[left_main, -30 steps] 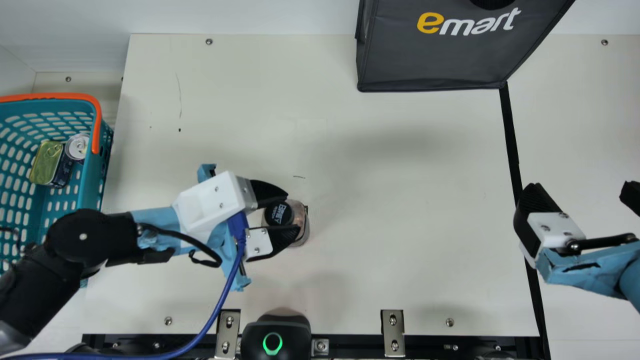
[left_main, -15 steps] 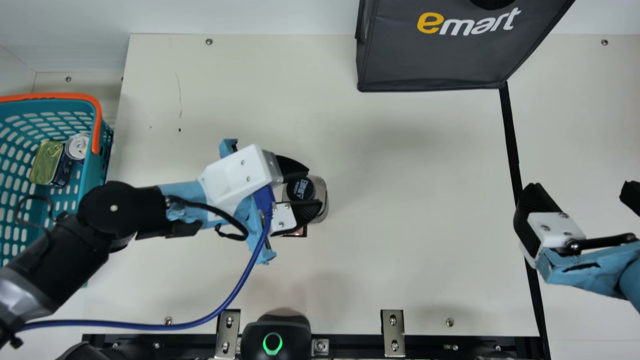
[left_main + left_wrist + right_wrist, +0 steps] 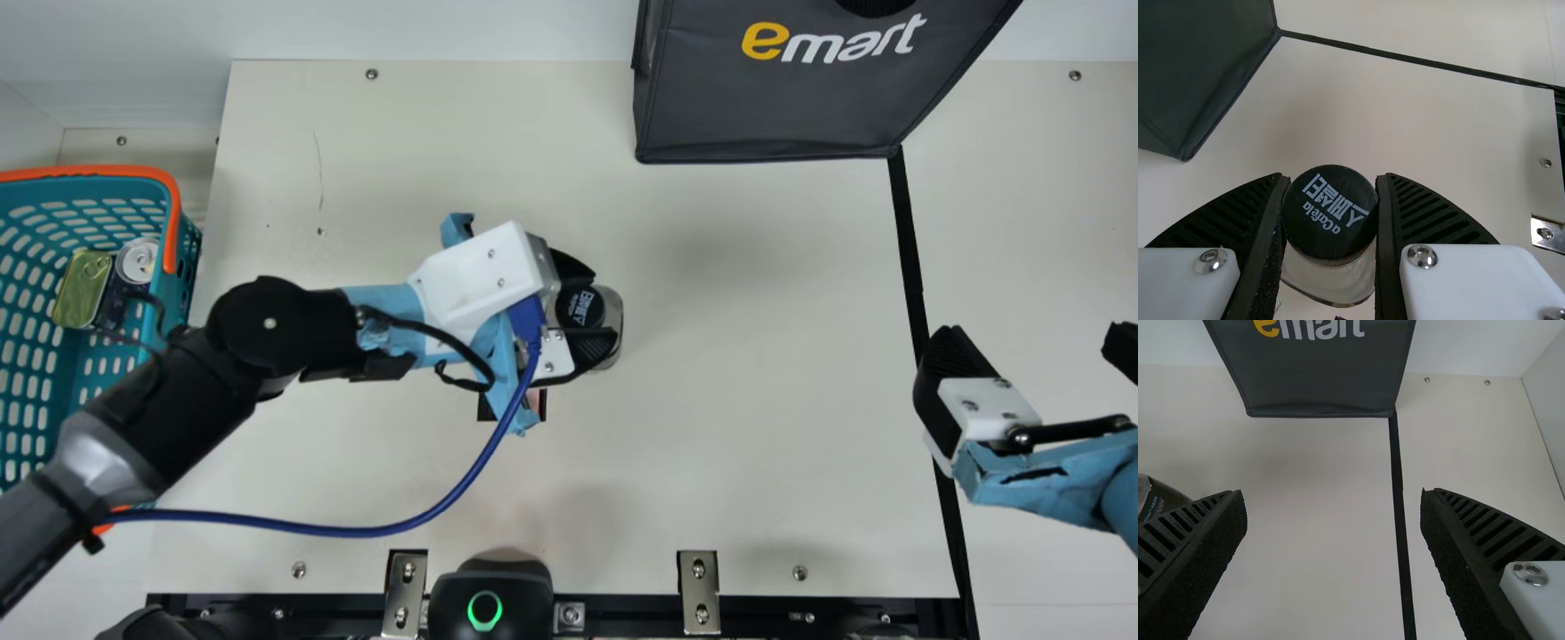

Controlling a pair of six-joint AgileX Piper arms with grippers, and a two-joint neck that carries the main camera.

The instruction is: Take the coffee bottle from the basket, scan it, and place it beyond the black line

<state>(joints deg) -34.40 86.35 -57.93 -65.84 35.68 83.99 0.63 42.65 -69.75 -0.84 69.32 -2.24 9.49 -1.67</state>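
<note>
Cream table (image 3: 756, 462), coffee bottle (image 3: 587, 307) partly hidden in left tool (image 3: 604, 305); bag (image 3: 773, 102) cropped

left fingers (image 3: 594, 349) and right fingers (image 3: 965, 351) are ribbed black. between the left, white-printed black cap (image 3: 578, 307), clear bottle (image 3: 612, 307); behind, teal basket (image 3: 169, 311), orange handle (image 3: 89, 170). by the right, black line (image 3: 907, 240). under both, cream surface (image 3: 711, 444). farther off, grey bag (image 3: 765, 107), yellow-and-white print.

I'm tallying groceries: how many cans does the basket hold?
2: a rectangular can and, beside it, a round can, both in the basket. The left arm covers part of it, so more may be hidden.
</note>
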